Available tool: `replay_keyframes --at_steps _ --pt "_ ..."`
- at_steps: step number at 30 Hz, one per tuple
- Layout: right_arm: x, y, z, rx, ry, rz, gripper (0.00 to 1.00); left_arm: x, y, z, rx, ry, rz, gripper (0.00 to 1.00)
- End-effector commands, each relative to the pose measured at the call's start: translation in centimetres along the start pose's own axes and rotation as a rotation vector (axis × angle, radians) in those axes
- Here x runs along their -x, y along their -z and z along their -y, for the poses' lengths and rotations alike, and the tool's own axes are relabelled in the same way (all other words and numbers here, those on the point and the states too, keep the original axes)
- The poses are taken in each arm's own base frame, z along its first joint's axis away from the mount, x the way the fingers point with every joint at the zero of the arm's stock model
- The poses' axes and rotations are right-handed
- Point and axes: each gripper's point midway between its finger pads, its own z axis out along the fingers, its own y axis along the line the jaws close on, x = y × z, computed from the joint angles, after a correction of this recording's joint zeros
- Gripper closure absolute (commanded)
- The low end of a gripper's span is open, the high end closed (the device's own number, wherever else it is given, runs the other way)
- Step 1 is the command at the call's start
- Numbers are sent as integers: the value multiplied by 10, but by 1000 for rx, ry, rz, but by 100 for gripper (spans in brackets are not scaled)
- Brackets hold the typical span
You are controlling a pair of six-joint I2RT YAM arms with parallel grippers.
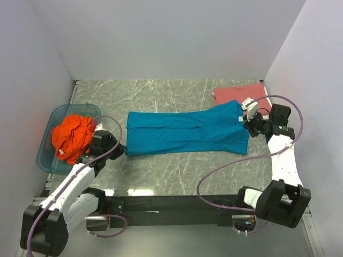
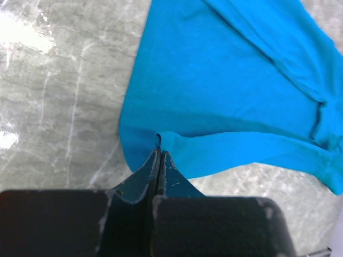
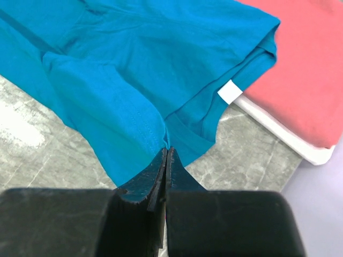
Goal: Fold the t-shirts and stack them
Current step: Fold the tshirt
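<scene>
The teal blue t-shirt [image 1: 185, 132] lies stretched lengthwise across the middle of the table. My left gripper [image 1: 121, 150] is shut on its near left corner, a pinched fold of teal cloth [image 2: 158, 140] between the fingertips. My right gripper [image 1: 247, 126] is shut on its right end; in the right wrist view the cloth [image 3: 134, 107] is pinched at the tips [image 3: 166, 152]. The dusty red t-shirt [image 1: 238, 92] lies folded at the back right, also in the right wrist view [image 3: 305, 69]. The bright orange t-shirt [image 1: 72, 135] is bunched in the tub.
A translucent blue plastic tub [image 1: 49, 155] stands at the left edge holding the orange shirt. The red shirt rests on a white board [image 3: 278, 131]. White walls close in the table on three sides. Purple cables loop beside both arms.
</scene>
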Motion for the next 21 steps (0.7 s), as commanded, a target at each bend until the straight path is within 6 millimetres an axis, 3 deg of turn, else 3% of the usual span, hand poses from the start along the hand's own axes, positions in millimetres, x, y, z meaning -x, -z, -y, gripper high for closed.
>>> replay_keyframes --at_steps 1,9,21 --pt "12 -5 13 -10 -12 46 100 10 -13 -4 21 -6 52 99" --pt "18 -18 26 9 -39 53 100 18 -42 -1 37 -46 58 100" --pt "12 -32 38 4 -60 37 100 34 -62 0 74 -89 95 99"
